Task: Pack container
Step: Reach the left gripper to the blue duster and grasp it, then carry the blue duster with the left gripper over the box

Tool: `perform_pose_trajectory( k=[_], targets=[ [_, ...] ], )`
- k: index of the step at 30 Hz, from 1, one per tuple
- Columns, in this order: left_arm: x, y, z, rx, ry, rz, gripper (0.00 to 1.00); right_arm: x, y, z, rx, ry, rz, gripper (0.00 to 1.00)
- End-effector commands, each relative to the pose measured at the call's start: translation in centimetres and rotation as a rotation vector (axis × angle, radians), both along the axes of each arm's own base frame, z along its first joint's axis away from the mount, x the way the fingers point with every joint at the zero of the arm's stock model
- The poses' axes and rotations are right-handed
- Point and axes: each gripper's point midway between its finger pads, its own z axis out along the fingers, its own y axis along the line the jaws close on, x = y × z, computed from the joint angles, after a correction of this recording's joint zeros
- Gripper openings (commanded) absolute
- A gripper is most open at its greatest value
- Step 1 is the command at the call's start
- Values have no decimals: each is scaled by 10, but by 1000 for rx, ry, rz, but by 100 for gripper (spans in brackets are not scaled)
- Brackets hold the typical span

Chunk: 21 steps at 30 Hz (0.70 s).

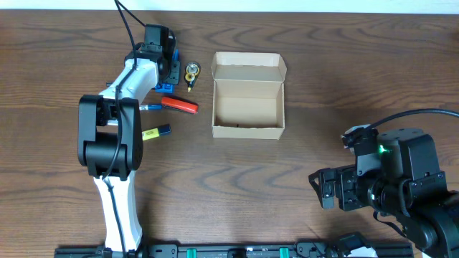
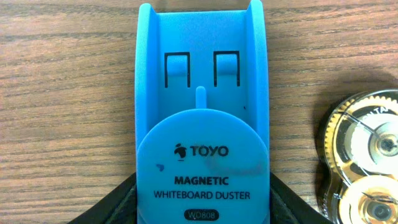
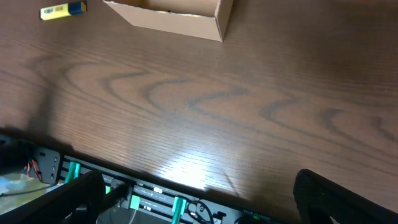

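Blue whiteboard duster [image 2: 202, 93] sits inside the left claw [image 2: 202, 202], can't tell if clenched; container [image 1: 248, 94] lies just right, left arm nearer; right claw [image 3: 208, 196] gaping.

Blue Toyo whiteboard duster [image 2: 202, 118] lies flat on the wood counter [image 1: 323, 43], with a clear tape dispenser [image 2: 364, 158] with gold wheels just beside it. A red stapler [image 1: 179, 104] and a yellow blue-capped marker [image 1: 155, 132] lie nearby.
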Motion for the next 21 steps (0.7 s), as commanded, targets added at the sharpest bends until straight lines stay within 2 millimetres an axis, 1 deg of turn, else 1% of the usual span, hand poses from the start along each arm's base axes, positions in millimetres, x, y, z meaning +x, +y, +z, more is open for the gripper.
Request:
perform_pose_trajectory(
  k=[1, 3, 5, 6, 9, 11, 12, 14, 16, 21],
  targets=[
    [8, 4, 3, 9, -12, 8, 48, 0, 0, 0, 10, 7, -13, 99],
    [11, 4, 9, 9, -17, 8, 44, 0, 0, 0, 10, 7, -13, 99],
    [17, 3, 23, 10, -27, 4, 37, 0, 0, 0, 10, 7, -13, 99],
    [21, 3, 33, 12, -32, -1, 33, 0, 0, 0, 10, 7, -13, 99],
    [29, 2, 68, 21, -46, -20, 26, 0, 0, 0, 10, 7, -13, 99],
    [30, 1, 94, 29, -47, -36, 22, 0, 0, 0, 10, 7, -13, 99],
    [29, 2, 107, 35, -44, -46, 19, 0, 0, 0, 10, 7, -13, 99],
    [23, 0, 132, 44, -32, -67, 14, 0, 0, 0, 10, 7, -13, 99],
    [12, -3, 154, 52, -12, -97, 6, 0, 0, 0, 10, 7, -13, 99],
    [-23, -21, 213, 52, -25, -201, 6, 0, 0, 0, 10, 7, -13, 99]
  ],
)
